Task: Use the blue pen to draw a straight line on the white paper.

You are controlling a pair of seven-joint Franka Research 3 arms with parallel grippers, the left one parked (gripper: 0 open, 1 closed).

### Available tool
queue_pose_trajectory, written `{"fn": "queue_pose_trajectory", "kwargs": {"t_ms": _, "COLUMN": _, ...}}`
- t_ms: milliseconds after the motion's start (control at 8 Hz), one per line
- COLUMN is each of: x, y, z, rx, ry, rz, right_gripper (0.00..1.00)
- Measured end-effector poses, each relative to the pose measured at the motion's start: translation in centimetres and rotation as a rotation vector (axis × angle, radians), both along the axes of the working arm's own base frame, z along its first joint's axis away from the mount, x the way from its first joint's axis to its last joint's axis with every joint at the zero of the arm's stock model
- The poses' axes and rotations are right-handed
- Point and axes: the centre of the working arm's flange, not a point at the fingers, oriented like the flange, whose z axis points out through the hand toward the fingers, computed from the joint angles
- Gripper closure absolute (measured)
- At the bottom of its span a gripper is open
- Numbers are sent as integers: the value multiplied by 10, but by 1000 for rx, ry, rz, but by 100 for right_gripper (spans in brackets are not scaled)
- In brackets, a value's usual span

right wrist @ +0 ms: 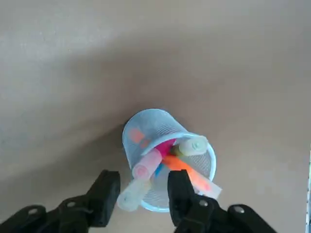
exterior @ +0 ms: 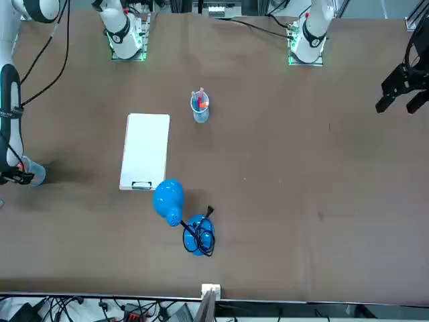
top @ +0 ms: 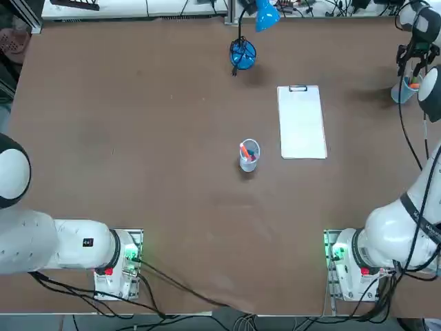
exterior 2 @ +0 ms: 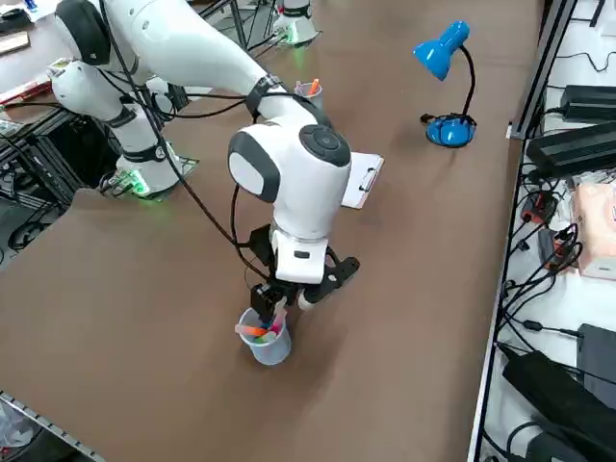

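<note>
The right arm's black two-fingered hand (right wrist: 143, 185) is being held just above a round, pale-blue mesh pen holder (right wrist: 146, 121), which is standing at about 2 o'clock on the brown surface (top: 138, 138). The fingers are being kept apart, one on each side of a thin pale light-blue pen (right wrist: 133, 194) leaning out over the holder's rim. This appears to be the blue pen, and nothing is being gripped yet. The straddling pose is judged to be aimed at pinching that one pen clear of the orange pen (right wrist: 187, 174) and the pink pen (right wrist: 148, 165) crowded beside it.

The white rectangular sheet of paper (top: 301, 123) is lying flat at about 1 o'clock, well apart from the holder. It is being pinned by a small dark metal clip (top: 298, 88) on its far short edge, and no line is showing on it.
</note>
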Motion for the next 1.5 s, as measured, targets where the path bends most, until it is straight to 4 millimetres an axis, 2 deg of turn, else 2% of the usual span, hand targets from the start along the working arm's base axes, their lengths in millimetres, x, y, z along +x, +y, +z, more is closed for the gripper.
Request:
{"fn": "queue_pose_trajectory", "kwargs": {"t_ms": 875, "x": 0, "y": -2, "z": 1, "rx": -4, "ry": -2, "rz": -3, "right_gripper": 49}}
{"fn": "queue_pose_trajectory", "kwargs": {"t_ms": 1500, "x": -2, "y": -8, "z": 4, "rx": -13, "ry": -4, "rz": -11, "right_gripper": 51}}
